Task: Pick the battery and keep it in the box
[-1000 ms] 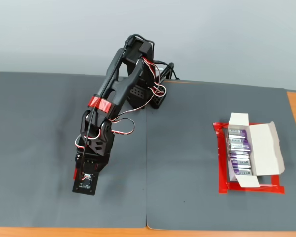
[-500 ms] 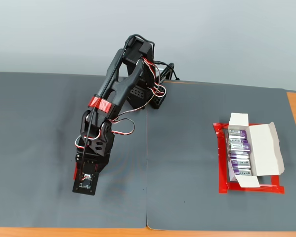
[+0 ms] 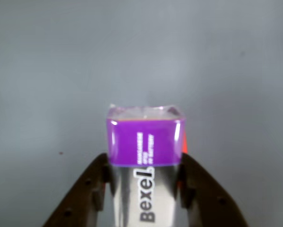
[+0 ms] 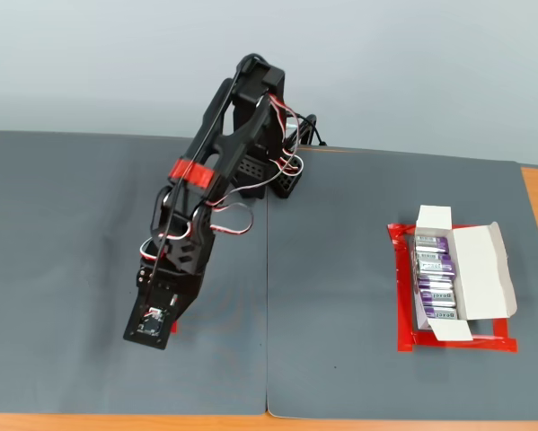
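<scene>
Wrist view: the jaws grip the Bexel battery (image 3: 145,156) by its sides, near the worktop's front-left corner. The box (image 4: 448,274), well apart, is nearly full; a tilted release could jam the battery against its neighbours.

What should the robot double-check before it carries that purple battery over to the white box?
1. Battery between the end effector fingers: ok, wrist view shows both fingers against its sides.
2. Battery lifted off the mat: cannot tell.
3. Box flaps open: ok.
4. Free slot in the box: cannot tell; the row of batteries already inside looks full.
5. Grey mat between arm and box clear: ok.
</scene>
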Robot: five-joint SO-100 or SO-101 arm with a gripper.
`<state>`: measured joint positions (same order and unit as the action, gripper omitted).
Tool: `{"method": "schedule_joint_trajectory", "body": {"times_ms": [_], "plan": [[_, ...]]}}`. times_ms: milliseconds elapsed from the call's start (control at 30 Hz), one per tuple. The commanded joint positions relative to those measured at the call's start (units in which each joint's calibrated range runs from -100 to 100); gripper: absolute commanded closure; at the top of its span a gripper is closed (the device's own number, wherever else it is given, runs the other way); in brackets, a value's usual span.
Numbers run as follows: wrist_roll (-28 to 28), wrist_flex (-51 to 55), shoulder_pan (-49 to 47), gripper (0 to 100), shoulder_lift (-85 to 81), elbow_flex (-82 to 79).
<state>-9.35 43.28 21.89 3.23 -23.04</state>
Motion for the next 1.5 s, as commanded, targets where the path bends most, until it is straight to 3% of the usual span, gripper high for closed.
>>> {"method": "schedule_joint_trajectory", "body": {"times_ms": [0, 167, 567, 1467], "plan": [[0.16, 0.30, -1.48, 96, -7.59, 2.28], [2.55, 1.25, -3.35, 96, -13.95, 2.37], [2.24, 11.15, -14.99, 96, -22.52, 9.78], [2.19, 10.45, -50.94, 96, -21.84, 11.32]]}}
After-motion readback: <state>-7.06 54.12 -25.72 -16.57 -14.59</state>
